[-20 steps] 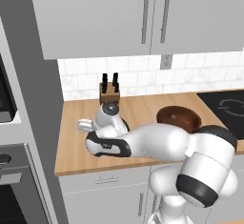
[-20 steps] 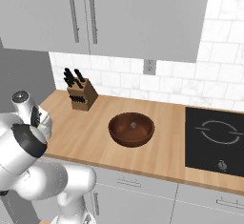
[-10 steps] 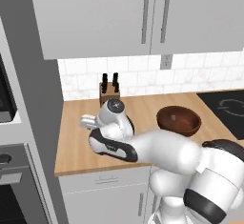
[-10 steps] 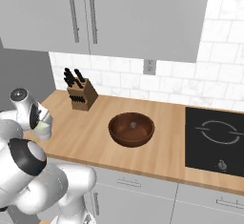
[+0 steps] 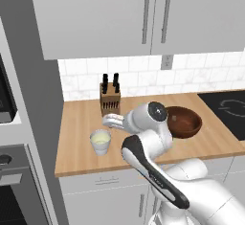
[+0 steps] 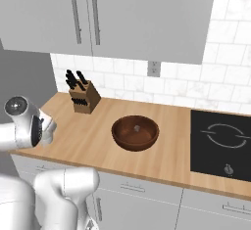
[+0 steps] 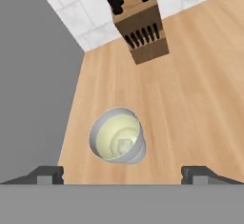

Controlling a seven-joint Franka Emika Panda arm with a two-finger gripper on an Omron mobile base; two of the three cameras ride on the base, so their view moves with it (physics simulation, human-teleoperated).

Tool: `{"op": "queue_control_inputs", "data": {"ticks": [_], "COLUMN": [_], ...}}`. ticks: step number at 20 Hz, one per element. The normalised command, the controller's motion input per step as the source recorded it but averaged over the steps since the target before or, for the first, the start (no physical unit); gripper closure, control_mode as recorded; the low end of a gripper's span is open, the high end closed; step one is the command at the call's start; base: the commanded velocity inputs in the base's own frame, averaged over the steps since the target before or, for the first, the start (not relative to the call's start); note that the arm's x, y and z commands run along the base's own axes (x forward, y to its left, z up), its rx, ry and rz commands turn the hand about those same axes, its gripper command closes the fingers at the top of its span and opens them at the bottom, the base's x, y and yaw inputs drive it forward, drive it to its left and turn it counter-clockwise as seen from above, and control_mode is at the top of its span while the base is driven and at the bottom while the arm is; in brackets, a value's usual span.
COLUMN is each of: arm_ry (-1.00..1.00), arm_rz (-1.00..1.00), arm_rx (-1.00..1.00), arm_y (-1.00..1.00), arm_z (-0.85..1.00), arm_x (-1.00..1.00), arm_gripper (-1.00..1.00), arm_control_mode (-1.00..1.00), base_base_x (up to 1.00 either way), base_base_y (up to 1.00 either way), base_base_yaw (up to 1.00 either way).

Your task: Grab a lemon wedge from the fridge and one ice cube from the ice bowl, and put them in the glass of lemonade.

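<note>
Where the hand is: the hand [image 5: 112, 120] hangs over the left part of the bench [image 5: 76, 123], a little above the glass [image 5: 100, 142] and just to its right in the left base view.
Hand state: the two fingers [image 7: 47, 173] stand far apart at the bottom corners of the hand view, and nothing is clamped between them.
Hand direction: it looks down on the glass [image 7: 117, 136], which sits between the fingers and a bit higher in that view.
Glass: upright on the bench [image 7: 190, 99], whitish wall, pale yellow liquid inside.
Inside the glass: a small pale cube-like piece [image 7: 125, 144] shows in the liquid; I cannot tell if a lemon wedge is also there.
Bowl: the dark brown bowl [image 5: 184, 128] stands on the bench to the right of the arm, well apart from the glass.
Bowl content: from the right base view, one small grey piece [image 6: 138, 127] lies near the middle of the bowl [image 6: 135, 145].
Knife block: the block [image 5: 110, 103] stands at the tiled wall behind the glass, near it but not touching; dark handles stick up from it.
Hob: the black hob [image 6: 223, 143] is set into the right end of the bench, apart from the bowl.
Cupboards: pale grey doors [image 5: 143, 13] with slim handles hang above the bench.
</note>
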Motion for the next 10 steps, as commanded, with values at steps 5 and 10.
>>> {"op": "queue_control_inputs", "data": {"ticks": [5, 10], "arm_ry": [-0.17, -0.09], "arm_rz": [0.11, 0.12], "arm_rx": [0.04, -0.02], "arm_y": [-0.96, -0.46], "arm_z": [0.49, 0.43], "arm_x": [-0.51, -0.47], "arm_gripper": [-1.0, -1.0], "arm_control_mode": [-1.0, -1.0], "base_base_x": [0.0, 0.0], "base_base_y": [0.0, 0.0], "base_base_yaw": [0.0, 0.0]}}
